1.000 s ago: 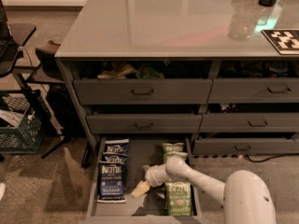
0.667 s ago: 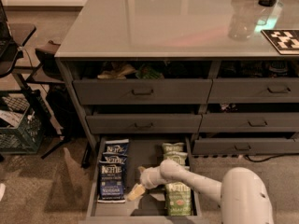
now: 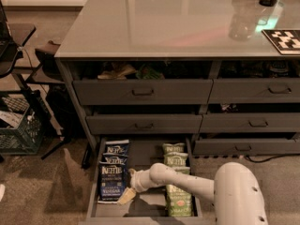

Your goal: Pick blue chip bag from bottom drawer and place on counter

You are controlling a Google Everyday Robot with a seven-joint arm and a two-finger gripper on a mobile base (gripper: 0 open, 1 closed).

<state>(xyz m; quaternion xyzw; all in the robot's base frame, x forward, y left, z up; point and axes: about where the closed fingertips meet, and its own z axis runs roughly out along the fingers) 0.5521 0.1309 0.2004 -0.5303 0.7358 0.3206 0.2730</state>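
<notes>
The bottom drawer (image 3: 143, 207) is pulled open at the foot of the cabinet. Three navy blue chip bags (image 3: 112, 170) with white Kettle logos lie in a row along its left side. Light green Kettle bags (image 3: 177, 182) lie along its right side. My white arm reaches down into the drawer from the lower right. My gripper (image 3: 126, 196) hangs low over the drawer floor, right at the near right corner of the nearest blue bag. The glossy light-grey counter (image 3: 159, 22) tops the cabinet.
Handled grey drawers (image 3: 143, 92) sit above the open one; the top row is ajar with items inside. A clear bottle (image 3: 241, 20) and a checkered tag (image 3: 283, 40) stand on the counter's right. A green crate (image 3: 18, 128) and chair legs stand at left.
My gripper has moved left and a little down, from the middle of the drawer to the near corner of the blue bags.
</notes>
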